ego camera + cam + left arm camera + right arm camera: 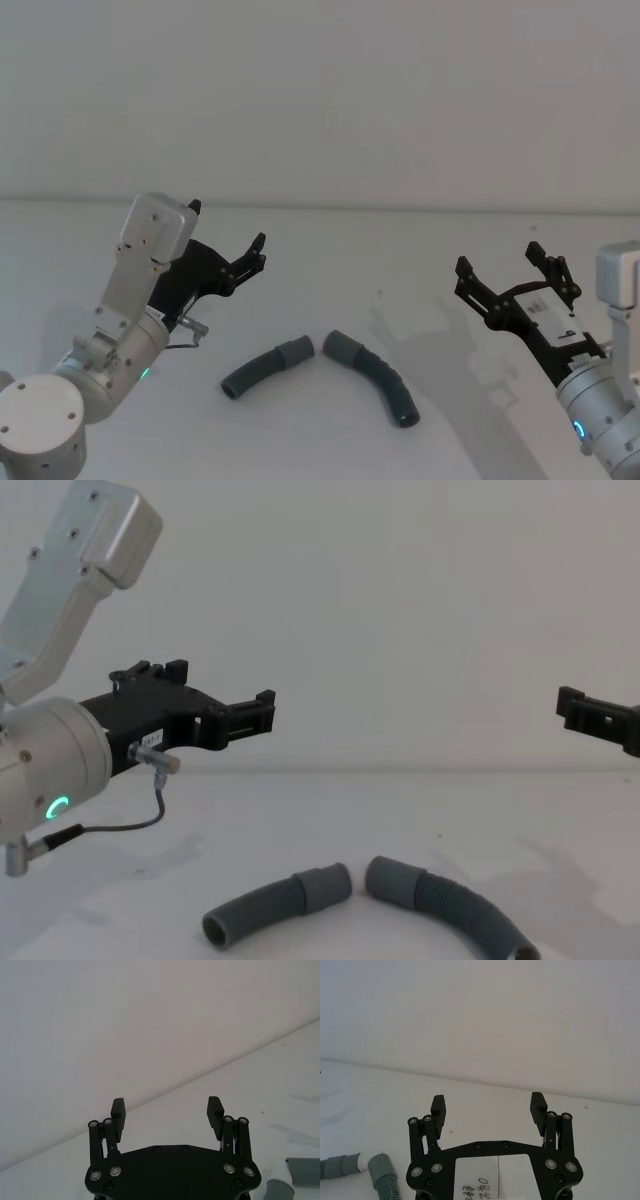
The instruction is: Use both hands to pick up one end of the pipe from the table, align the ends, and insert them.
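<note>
White table [330,250] under a plain pale wall [320,90] and we start at the head camera. On the robot's left the left gripper [228,224] hangs above the table with its fingers spread wide and nothing between them. Across on the right, the right gripper [498,258] matches it, spread and empty too. Between the two, flat on the table, lie the curved ribbed grey pieces: the left hose [268,366] and the right hose [376,373], together making a shallow arch. Their smooth cuffs [297,351] face each other at the top of that arch, close, with a sliver of table between them. Both grippers sit well apart from the hoses

Left wrist camera now: the left gripper [166,1104] shows two black fingers held far apart over bare table, and the cuffs [303,1170] just peek in at the edge

Right wrist camera: same story for the right gripper [487,1100], wide and holding nothing, with the left hose [340,1166] and right hose [382,1176] off to one side on the table

Chest camera to finish: the left gripper [222,690] reaches in level, high above the surface, while the right gripper [598,718] pokes in from the right edge. Below, the left hose [265,908] and right hose [455,905] rest on the table, cuffs nearly meeting
</note>
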